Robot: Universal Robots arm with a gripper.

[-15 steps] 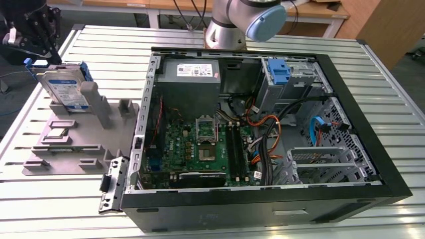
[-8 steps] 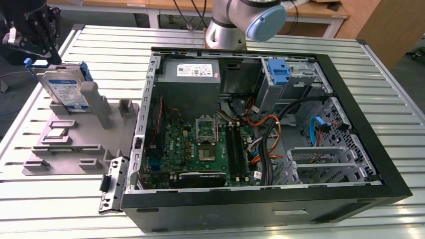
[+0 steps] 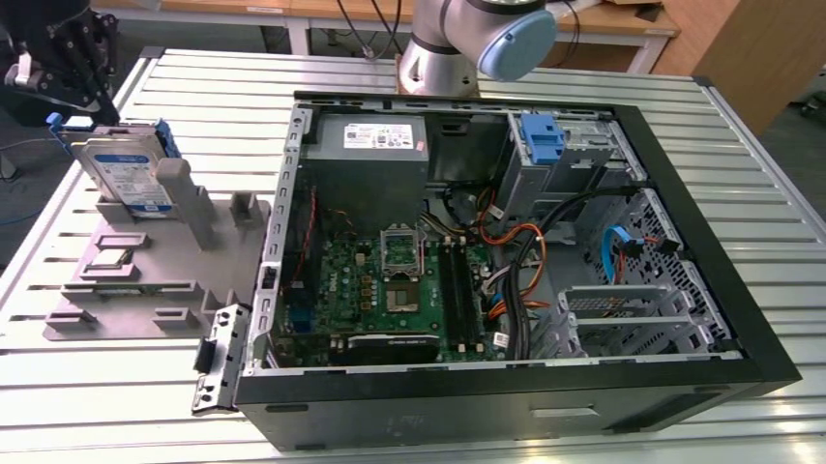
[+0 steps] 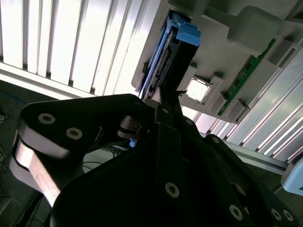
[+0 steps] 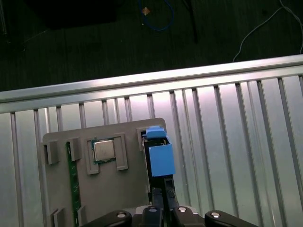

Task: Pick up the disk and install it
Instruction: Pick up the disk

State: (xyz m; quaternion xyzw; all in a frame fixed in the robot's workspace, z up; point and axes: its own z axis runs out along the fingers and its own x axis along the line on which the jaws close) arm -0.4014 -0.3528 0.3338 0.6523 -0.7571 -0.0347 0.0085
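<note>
Silver hard drive with blue rails is parked upright in a slot of the grey plastic fixture, by the slatted metal table edge at the exterior view's left. Black gripper is right at its top, can't tell if it's clamped. Bare slats alongside.

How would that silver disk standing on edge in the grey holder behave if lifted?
Probably stiff: the disk looks like a metal slab, so likely heavy for its size. Standing on edge in the grey holder, it may tip once freed.
</note>
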